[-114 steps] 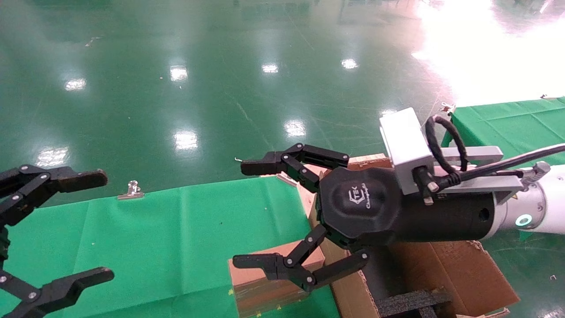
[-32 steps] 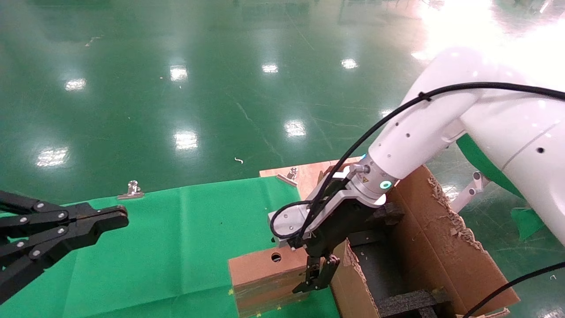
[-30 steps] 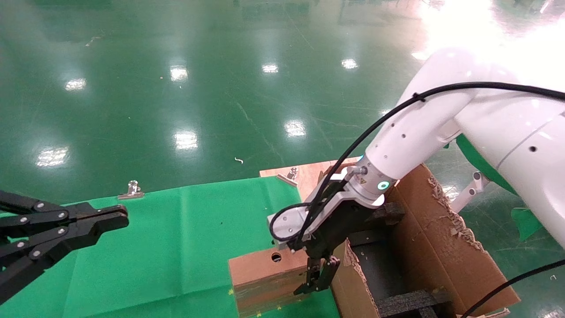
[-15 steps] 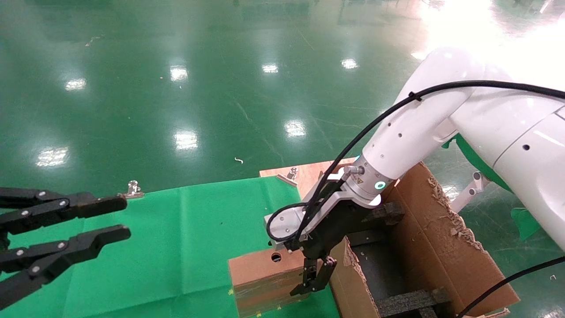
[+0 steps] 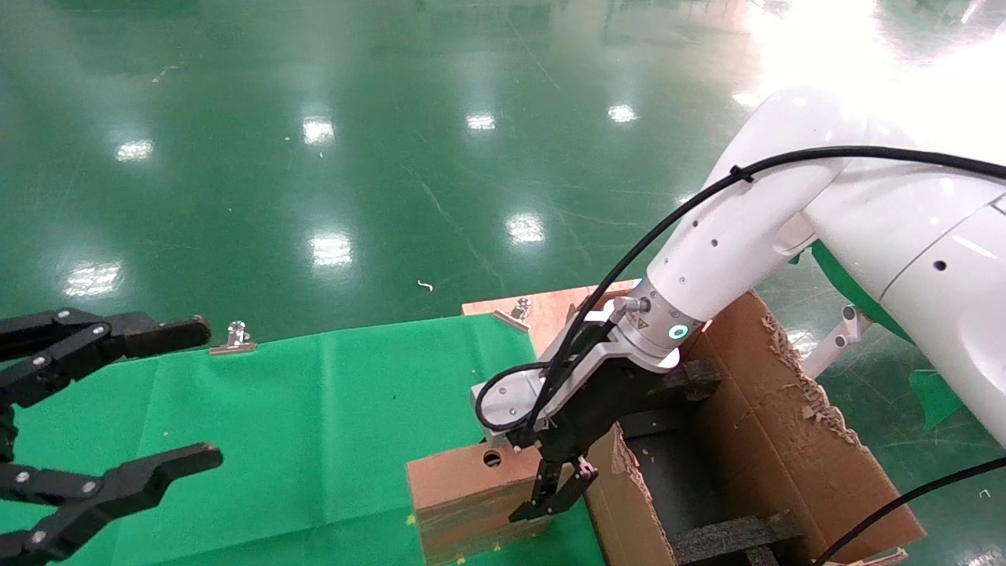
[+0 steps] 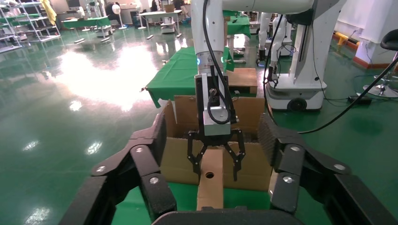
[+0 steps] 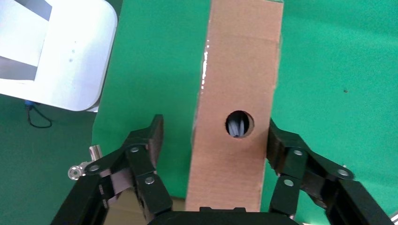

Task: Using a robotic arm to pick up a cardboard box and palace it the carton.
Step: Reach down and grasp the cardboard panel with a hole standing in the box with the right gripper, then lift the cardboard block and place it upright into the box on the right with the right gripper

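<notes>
Carton with black foam inserts; right gripper jaws spread astride cardboard box.

A robotics lab: glossy green floor, other robots, shelving.

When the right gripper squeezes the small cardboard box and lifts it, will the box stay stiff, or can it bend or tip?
The box stands on a narrow edge, so a sideways push could tip it. It looks like plain cardboard, probably light and fairly stiff. The right gripper straddles its broad faces, which may dent under a hard squeeze.
</notes>
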Robot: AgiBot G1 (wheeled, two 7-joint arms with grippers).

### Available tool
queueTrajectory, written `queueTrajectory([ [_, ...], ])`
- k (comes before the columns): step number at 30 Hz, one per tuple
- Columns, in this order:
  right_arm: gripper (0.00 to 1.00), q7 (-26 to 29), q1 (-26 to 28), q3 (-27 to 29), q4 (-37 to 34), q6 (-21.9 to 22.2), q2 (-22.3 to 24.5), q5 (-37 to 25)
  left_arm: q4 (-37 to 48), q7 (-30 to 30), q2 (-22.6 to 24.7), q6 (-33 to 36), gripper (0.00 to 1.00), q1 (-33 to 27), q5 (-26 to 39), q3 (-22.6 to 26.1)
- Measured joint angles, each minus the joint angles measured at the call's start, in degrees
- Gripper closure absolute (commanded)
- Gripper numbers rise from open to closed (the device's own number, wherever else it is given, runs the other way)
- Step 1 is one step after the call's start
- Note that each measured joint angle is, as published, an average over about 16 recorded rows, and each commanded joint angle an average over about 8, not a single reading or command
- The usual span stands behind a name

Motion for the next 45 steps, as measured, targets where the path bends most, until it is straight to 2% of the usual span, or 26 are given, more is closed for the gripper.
queueTrajectory([
  [12,1.0,0.1,0.06,0.05,0.13,0.08,0.16,-0.02,0.0,0.0,0.0,0.0,0.0,0.0,0.0,0.0],
  [18,1.0,-0.18,2.02,-0.33,-0.23,-0.05,0.75,0.66,0.0,0.0,0.0,0.0,0.0,-0.01,0.0,0.0],
  [23,1.0,-1.0,6.22,-1.28,-1.42,-0.33,1.67,2.17,0.01,0.01,0.0,0.0,0.0,-0.01,0.0,0.01],
  [35,1.0,-5.75,21.19,-6.09,-7.34,-0.86,2.79,9.04,0.01,0.01,0.0,0.0,0.0,-0.01,-0.01,0.02],
  [45,1.0,-9.89,27.34,-11.71,-11.76,-0.89,2.61,14.79,0.01,0.02,-0.01,0.0,0.0,-0.01,-0.01,0.02],
])
